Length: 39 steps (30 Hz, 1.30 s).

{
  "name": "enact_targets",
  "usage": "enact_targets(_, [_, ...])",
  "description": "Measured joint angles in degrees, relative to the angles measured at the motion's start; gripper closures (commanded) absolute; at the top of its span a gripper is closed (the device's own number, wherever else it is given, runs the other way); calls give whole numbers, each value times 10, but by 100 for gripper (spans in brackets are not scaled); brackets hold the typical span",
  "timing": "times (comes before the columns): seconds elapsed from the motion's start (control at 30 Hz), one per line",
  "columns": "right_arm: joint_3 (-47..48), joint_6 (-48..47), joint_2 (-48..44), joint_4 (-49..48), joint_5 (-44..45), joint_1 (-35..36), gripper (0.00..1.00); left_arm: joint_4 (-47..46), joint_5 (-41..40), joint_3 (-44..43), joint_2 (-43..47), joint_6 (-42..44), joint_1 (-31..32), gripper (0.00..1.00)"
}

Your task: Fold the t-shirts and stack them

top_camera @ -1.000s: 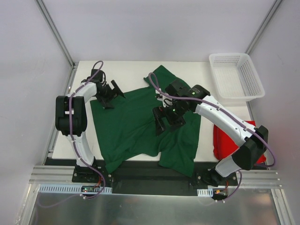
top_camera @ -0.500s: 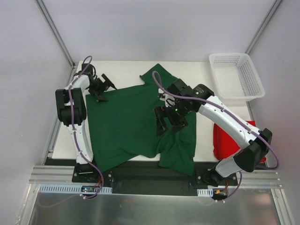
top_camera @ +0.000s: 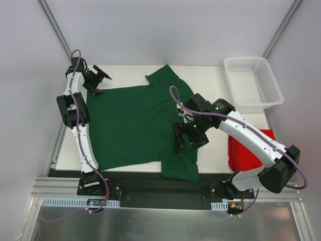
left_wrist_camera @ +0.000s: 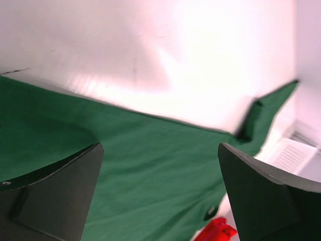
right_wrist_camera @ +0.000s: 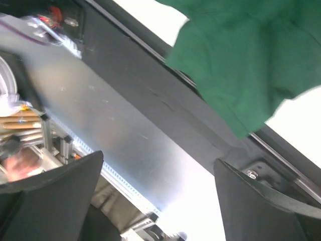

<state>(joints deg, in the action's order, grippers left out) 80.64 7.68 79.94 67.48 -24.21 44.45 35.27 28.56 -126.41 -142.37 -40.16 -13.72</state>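
Observation:
A dark green t-shirt [top_camera: 135, 125] lies spread over the white table [top_camera: 125, 74], one sleeve [top_camera: 181, 168] hanging over the near edge. My left gripper [top_camera: 99, 83] hovers at the shirt's far left corner. In the left wrist view this gripper [left_wrist_camera: 159, 148] is open above the green cloth [left_wrist_camera: 150, 170], nothing between its fingers. My right gripper [top_camera: 187, 143] sits over the shirt's near right part. In the right wrist view it [right_wrist_camera: 158, 158] is open, with the sleeve [right_wrist_camera: 246, 60] above the black front rail [right_wrist_camera: 165, 100]. A folded red t-shirt [top_camera: 246, 150] lies at the right.
A white mesh basket [top_camera: 253, 80] stands at the far right corner, also seen in the left wrist view as a white basket [left_wrist_camera: 291, 155]. The red shirt [left_wrist_camera: 216, 231] shows beyond the green one. Enclosure walls stand close on the left, back and right.
The left gripper has travelled to the far left corner and the green shirt now lies wider and flatter. The right gripper has shifted toward the near edge.

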Motion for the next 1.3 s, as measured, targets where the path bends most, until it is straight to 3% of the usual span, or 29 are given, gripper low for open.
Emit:
enact_targets(0.17, [-78,-2,-6,-24,30,0,4,-18,60,-6,23,-34,-6,1])
enact_targets(0.23, [-91,-4,2,-34,49,0,4,-31,78,52,80,-45,2,1])
enact_targets(0.33, [-80,-14,39,-52,86,-1,4,-52,94,182,207,-59,23,1])
enact_targets(0.57, [21,-36,201,-146,97,-76,4,-206,173,622,582,-115,82,1])
enact_targets(0.8, [92,-53,341,-193,107,-153,4,-254,204,875,695,-126,85,1])
enact_targets(1.0, [91,-62,355,-193,150,-169,4,-268,223,949,778,-131,97,1])
enact_targets(1.3, [85,-62,343,-188,251,-182,1,-278,225,964,788,-134,108,1])
